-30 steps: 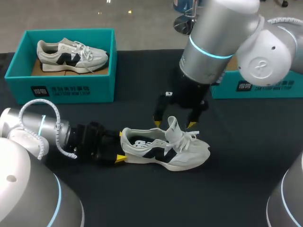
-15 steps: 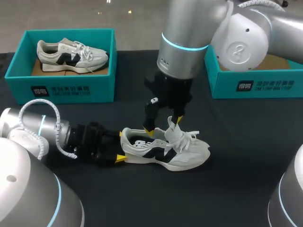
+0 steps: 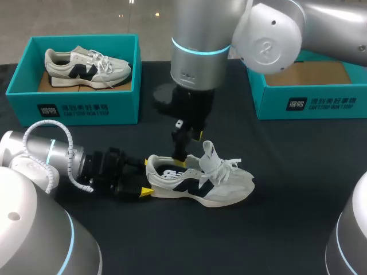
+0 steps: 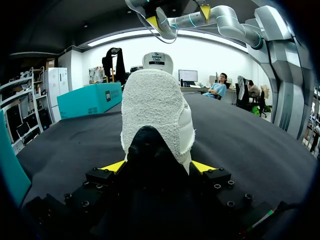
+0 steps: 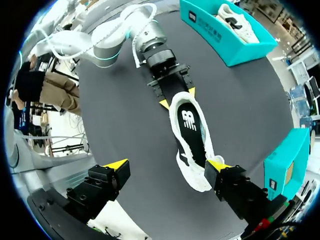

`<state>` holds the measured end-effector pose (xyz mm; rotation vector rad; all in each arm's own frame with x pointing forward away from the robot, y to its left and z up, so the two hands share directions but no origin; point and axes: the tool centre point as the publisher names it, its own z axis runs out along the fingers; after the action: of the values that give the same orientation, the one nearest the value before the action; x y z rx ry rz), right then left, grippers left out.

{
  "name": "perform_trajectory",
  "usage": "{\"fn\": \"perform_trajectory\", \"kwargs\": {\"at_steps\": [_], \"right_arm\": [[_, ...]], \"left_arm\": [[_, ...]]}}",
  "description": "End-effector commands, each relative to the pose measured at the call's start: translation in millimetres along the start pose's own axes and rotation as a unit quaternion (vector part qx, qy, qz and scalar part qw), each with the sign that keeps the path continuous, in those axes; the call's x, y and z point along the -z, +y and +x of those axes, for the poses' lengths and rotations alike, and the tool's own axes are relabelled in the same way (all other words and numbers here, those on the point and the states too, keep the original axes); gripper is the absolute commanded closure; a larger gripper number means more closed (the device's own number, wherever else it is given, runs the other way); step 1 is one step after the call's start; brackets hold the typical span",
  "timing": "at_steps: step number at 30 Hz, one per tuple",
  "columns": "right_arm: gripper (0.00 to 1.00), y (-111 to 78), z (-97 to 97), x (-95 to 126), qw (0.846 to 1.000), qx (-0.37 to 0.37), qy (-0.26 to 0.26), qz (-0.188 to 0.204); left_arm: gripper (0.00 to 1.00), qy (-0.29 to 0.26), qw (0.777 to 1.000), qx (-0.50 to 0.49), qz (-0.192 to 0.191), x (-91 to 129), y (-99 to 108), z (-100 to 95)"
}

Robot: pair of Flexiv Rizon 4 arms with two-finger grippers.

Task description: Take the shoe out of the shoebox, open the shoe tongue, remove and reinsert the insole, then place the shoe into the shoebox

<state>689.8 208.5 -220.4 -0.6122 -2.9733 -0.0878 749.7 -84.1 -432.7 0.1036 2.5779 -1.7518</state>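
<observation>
Grey shoe gripped by left end effector; right end effector wide; right wrist shows insole.

Left tool low, level, clamped on shoe heel; right tool vertical, fingers spread

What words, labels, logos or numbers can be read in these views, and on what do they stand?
On the left shoebox front: a printed line beside a dark square, too blurred to read.
On the right shoebox front: the same kind of print, too blurred.
On the sneaker: insole print and tongue label, too small to read.
No numbers legible.
</observation>
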Motion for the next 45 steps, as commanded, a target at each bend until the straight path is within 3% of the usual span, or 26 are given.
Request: {"fn": "perform_trajectory", "kwargs": {"at_steps": [1,4,13,25,44,45], "right_arm": [[0.00,14.6,4.1,-3.6,0.982,0.184,-0.044,0.024],[0.00,19.3,5.3,-9.0,0.984,0.175,-0.035,0.026],[0.00,23.7,6.2,-27.3,0.994,0.102,-0.006,-0.037],[0.00,22.7,10.2,-38.7,0.999,0.019,0.039,-0.009],[0.00,22.7,10.2,-38.7,0.999,0.019,0.039,-0.009],[0.31,22.7,10.2,-38.7,0.999,0.019,0.039,-0.009]], "left_arm": [[1.00,0.000,1.000,0.000,-0.001,-1.6,4.2,1.5],[1.00,0.000,1.000,0.000,-0.001,-1.6,4.2,1.5],[1.00,0.000,1.000,0.000,-0.001,-1.6,4.2,1.5],[1.00,0.000,1.000,0.000,-0.001,-1.6,4.2,1.5],[1.00,0.000,1.000,0.000,-0.001,-1.6,4.2,1.5],[1.00,0.000,1.000,0.000,-0.001,-1.6,4.2,1.5]]}}
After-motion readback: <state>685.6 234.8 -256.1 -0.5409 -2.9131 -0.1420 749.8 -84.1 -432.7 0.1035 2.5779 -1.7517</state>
